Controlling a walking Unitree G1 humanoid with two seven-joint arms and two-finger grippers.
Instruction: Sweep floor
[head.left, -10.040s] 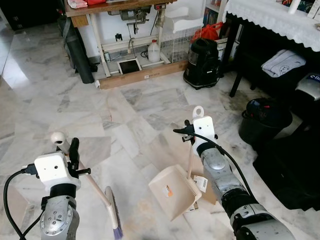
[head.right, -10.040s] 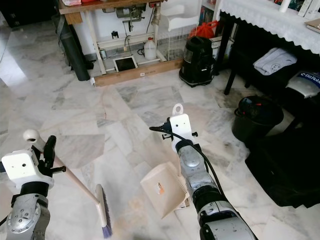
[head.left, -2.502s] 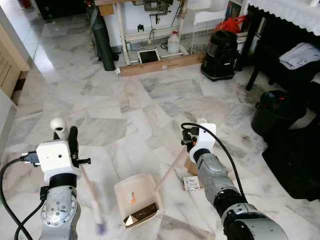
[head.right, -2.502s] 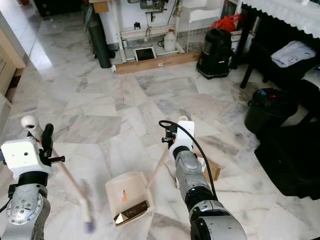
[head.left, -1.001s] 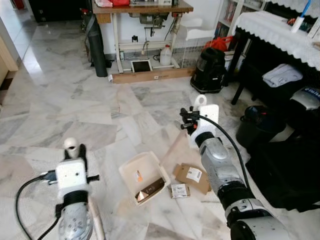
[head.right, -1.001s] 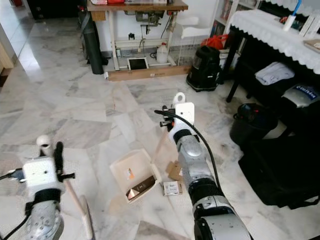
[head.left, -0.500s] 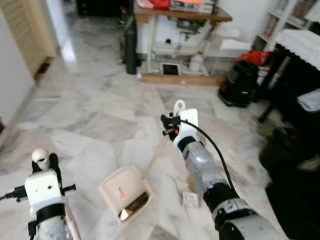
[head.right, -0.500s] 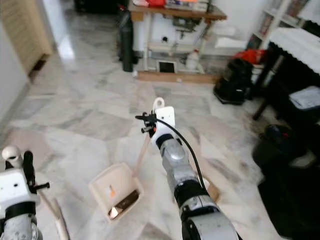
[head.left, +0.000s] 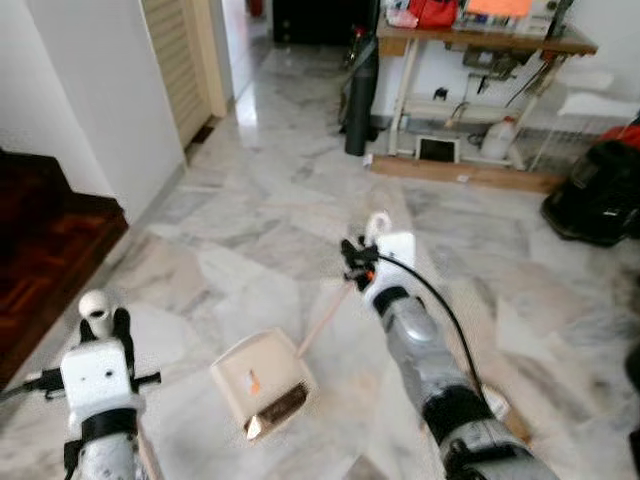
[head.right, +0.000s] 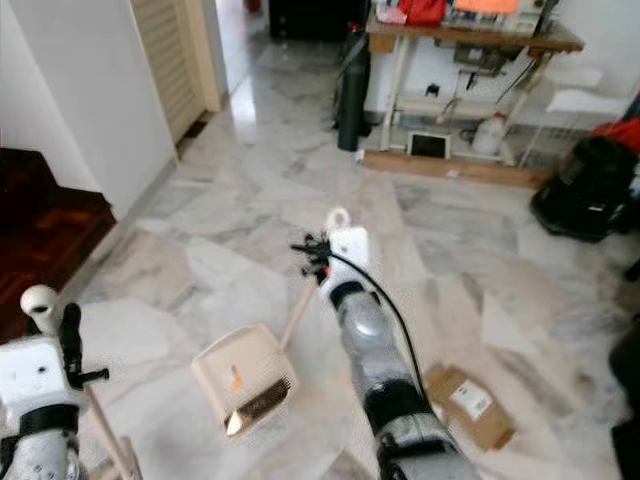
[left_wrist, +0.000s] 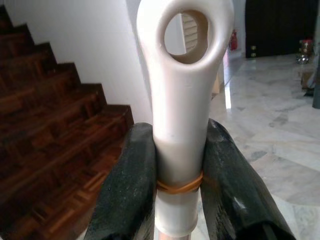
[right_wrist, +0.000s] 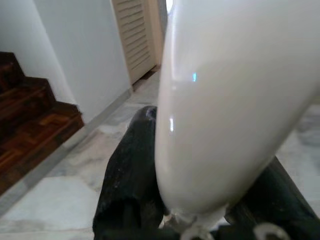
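No readable text, brand, number or sign can be made out in these frames. A small orange mark is seen on the inside of the dustpan (head.left: 262, 385) and a white label on the cardboard box (head.right: 468, 405) lying on the floor, but nothing on either can be read at this blur and size.
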